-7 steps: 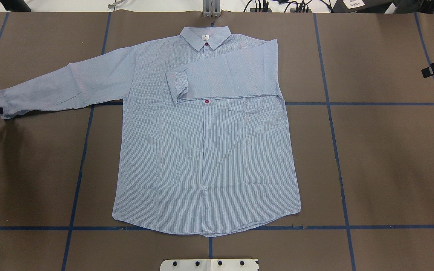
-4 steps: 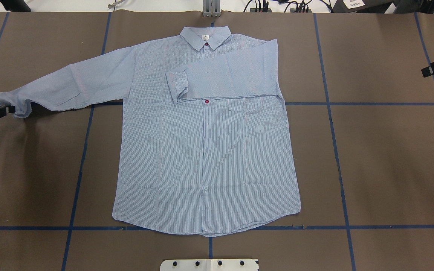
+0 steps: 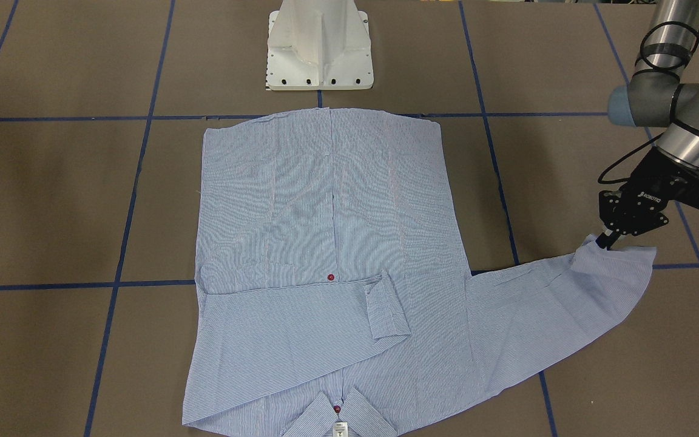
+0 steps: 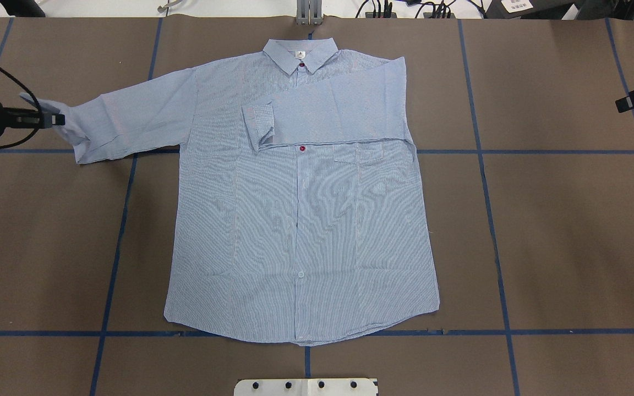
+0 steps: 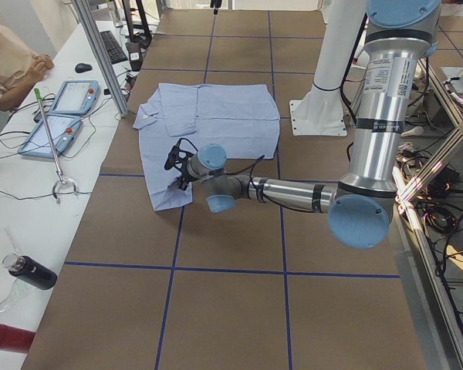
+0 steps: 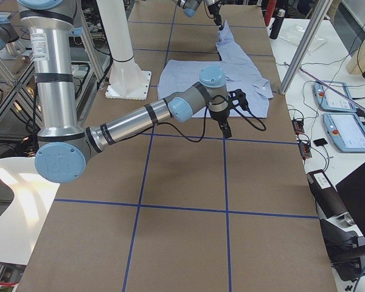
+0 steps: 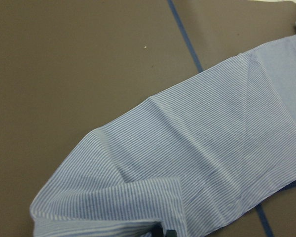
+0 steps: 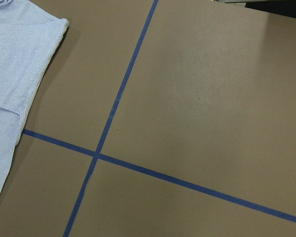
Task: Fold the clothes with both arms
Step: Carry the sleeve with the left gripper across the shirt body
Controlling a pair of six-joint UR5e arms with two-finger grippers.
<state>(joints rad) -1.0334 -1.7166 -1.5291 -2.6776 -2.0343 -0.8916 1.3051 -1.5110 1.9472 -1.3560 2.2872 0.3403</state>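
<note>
Striped shirt (image 4: 300, 220) lies flat, cuff (image 3: 625, 262) pinched by the left gripper (image 3: 603, 243); cannot tell whether the right gripper (image 4: 622, 103) is spread.

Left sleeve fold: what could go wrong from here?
1. The left end effector pinches only the cuff edge; it could slip mid-carry.
2. The right end effector is off the shirt, so nothing pins the body; dragging may shift it.
3. The sleeve is slack and creased; it may land wrinkled.
</note>
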